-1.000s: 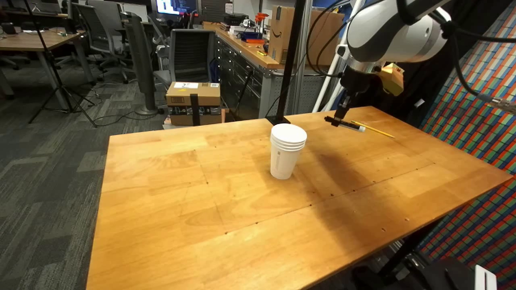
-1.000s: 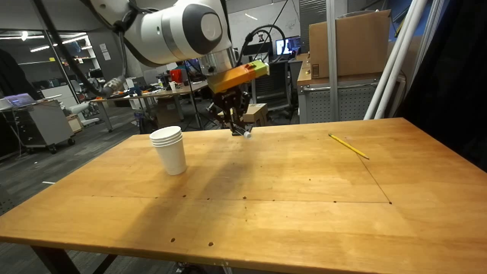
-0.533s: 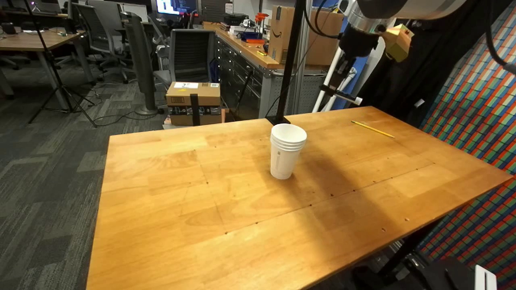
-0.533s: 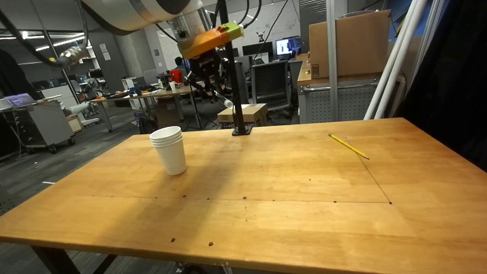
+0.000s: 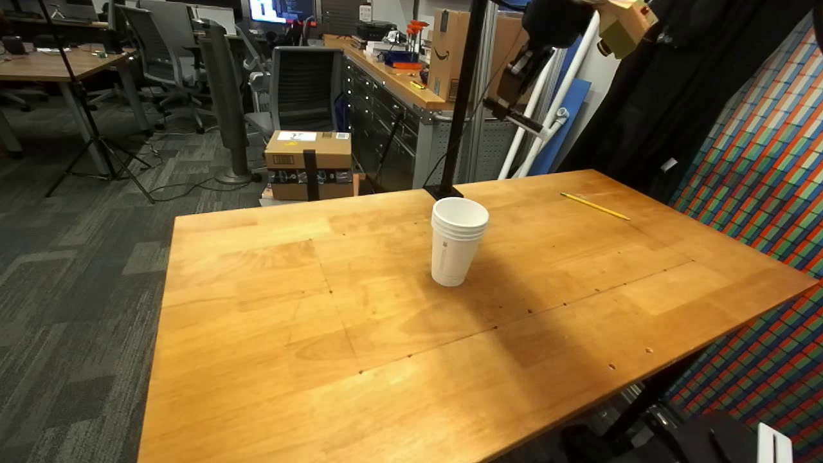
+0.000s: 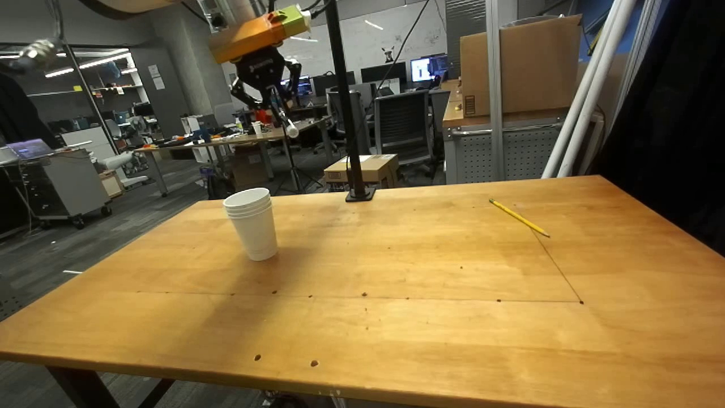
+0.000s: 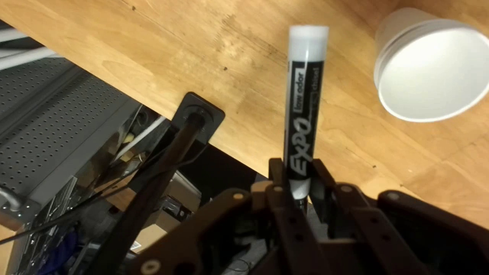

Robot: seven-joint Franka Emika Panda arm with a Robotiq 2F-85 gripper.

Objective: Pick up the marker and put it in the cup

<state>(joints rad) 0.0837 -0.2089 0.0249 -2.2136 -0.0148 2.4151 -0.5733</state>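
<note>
Gripper (image 7: 298, 171) pinches marker (image 7: 304, 109), closed to its width; marker's dark end seems partly hidden.

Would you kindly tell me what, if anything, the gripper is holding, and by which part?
The gripper holds the marker near one end, about where the word EXPO begins; the opposite, white end sticks out free.

Wooden table (image 6: 430, 340), pocked with dark holes (image 6: 314, 363). Nested white cups (image 6: 256, 233) stand upright on it; yellow pencil (image 6: 519, 218) lies flat, well apart from them; black foot plate (image 6: 361, 197) sits at one edge.
</note>
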